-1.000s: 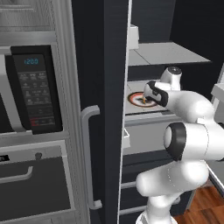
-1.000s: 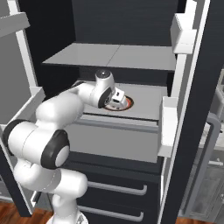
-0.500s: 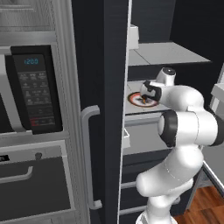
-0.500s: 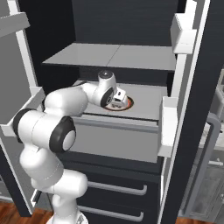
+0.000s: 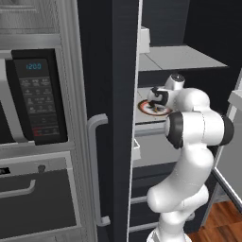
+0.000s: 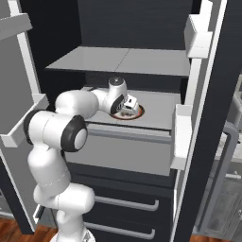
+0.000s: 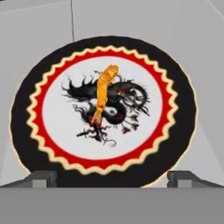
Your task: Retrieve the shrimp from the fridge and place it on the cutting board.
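Jaws spread wide, nothing between them, gripper [image 7: 112,178] poised above the plate [image 7: 175,144] with 1 dark fingertip [image 7: 41,178] at each lower corner of the hand view. Hangs apart from the shrimp [image 7: 103,97], which lies near the middle of the plate, slim and orange, across the black dragon print. Bare white plate surface all round the print, then a red scalloped ring and a black rim. Plate flat on a pale grey shelf [image 6: 160,111] inside the fridge [image 5: 113,71]; open shelf surface to the plate's right in the right base view, a second shelf overhead. Door bins on both open doors flanking the arm. Microwave [image 5: 38,97] left of the fridge door handle. From the right base view, plate partly hidden behind the wrist; shrimp a small orange streak in the left base view.
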